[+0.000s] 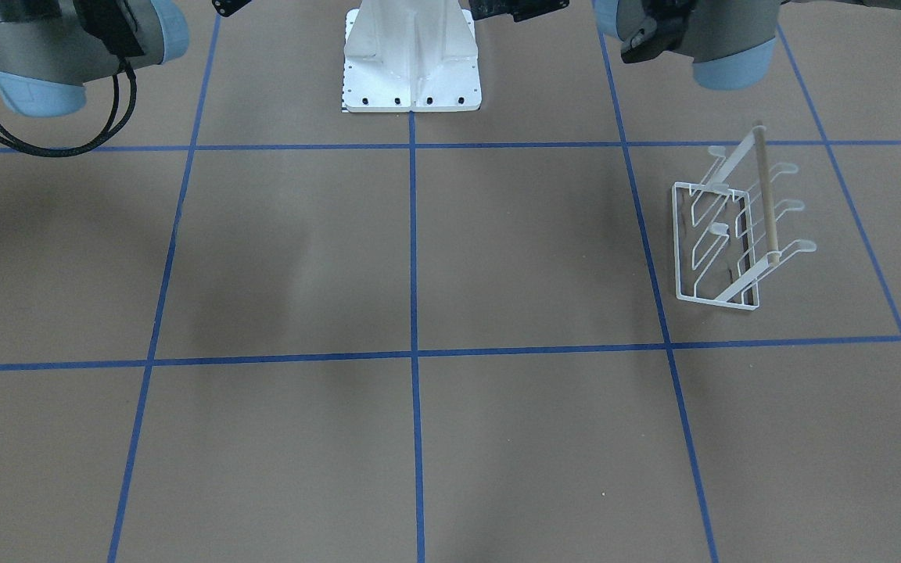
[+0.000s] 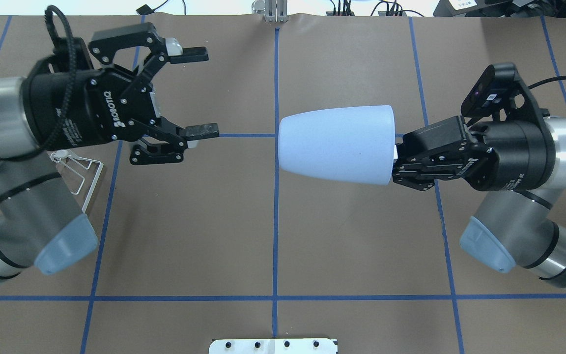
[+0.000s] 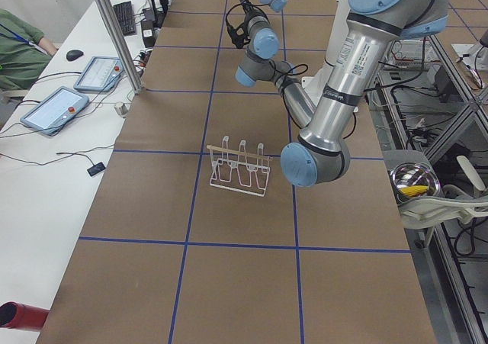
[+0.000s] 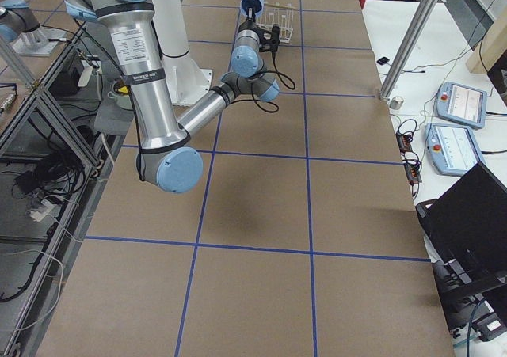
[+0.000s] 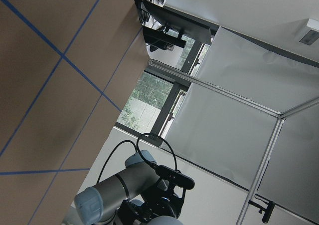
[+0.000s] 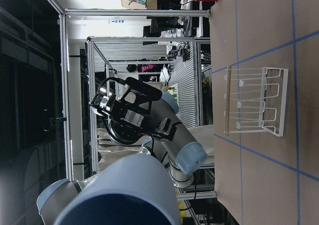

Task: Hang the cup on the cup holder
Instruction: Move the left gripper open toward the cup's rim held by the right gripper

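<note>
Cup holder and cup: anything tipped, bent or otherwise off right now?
Nothing stands out. The cup holder stands upright with nothing hung on it. The cup is held on its side in the right gripper, narrow end toward the open left gripper.

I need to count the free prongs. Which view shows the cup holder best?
Exterior front-facing: the cup holder stands unobstructed, prongs and rod distinct. Right wrist shows it whole but sideways; exterior left, small; exterior right, tiny; overhead, mostly hidden behind the left arm; left wrist, not at all.
</note>
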Tool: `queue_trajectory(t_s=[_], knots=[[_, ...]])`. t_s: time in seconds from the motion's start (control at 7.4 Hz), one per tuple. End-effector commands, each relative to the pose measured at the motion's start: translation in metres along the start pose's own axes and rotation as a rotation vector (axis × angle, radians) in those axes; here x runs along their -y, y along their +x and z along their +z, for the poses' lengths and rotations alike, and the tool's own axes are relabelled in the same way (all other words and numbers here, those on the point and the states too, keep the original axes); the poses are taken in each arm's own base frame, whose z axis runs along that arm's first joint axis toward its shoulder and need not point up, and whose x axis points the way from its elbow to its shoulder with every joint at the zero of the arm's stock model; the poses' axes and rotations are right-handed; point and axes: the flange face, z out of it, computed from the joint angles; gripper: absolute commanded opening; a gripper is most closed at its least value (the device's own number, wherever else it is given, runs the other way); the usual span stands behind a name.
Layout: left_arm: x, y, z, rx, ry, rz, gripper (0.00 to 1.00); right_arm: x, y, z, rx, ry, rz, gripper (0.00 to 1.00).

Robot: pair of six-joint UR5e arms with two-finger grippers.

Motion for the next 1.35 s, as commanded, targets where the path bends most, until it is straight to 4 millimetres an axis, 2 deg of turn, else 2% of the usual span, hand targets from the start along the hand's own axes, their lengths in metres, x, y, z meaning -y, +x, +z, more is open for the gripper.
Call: queue_trajectory(t_s=[0.0,0.41,0.81,1.22], knots=[[-0.014,-0.014,0.017,-0.024,-0.019,-0.033,0.98,-0.005,0.004,0.008,0.011,-0.010,0.014,0.00],[-0.031,-0.028,0.031,-0.012,-0.063,-0.063,0.98,-0.005,0.004,0.012,0.025,0.002,0.017,0.00],[-0.051,-0.026,0.043,-0.029,-0.111,-0.074,0.98,-0.006,0.006,0.014,0.024,0.001,0.019,0.00],[-0.060,-0.034,0.051,-0.042,-0.117,-0.099,0.98,-0.007,0.007,0.016,0.022,-0.004,0.024,0.00]])
